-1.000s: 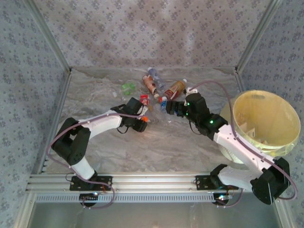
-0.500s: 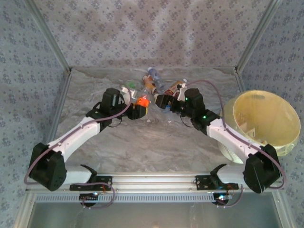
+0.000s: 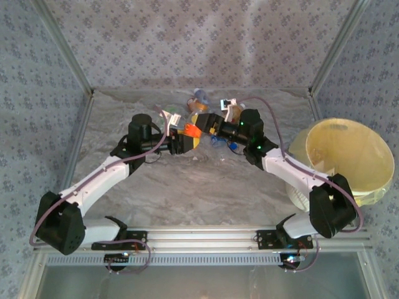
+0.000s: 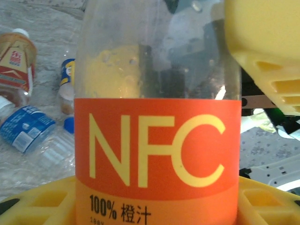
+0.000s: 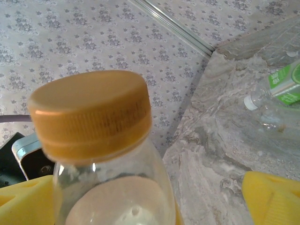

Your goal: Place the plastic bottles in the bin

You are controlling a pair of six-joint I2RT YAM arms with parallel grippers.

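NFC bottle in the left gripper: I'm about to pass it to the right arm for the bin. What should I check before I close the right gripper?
1. Hold of the left gripper on the NFC bottle: ok, the bottle sits between its yellow fingers.
2. The right gripper is open: ok, its jaws stand wide on either side of the bottle's neck.
3. The cap is on: ok, it is seated on the neck.
4. Bottle centred between the right fingers: not ok, it sits much nearer one of them.
5. Right fingers touching the bottle: cannot tell.
6. The bin is ready: ok, its mouth is open beside the right arm's base.
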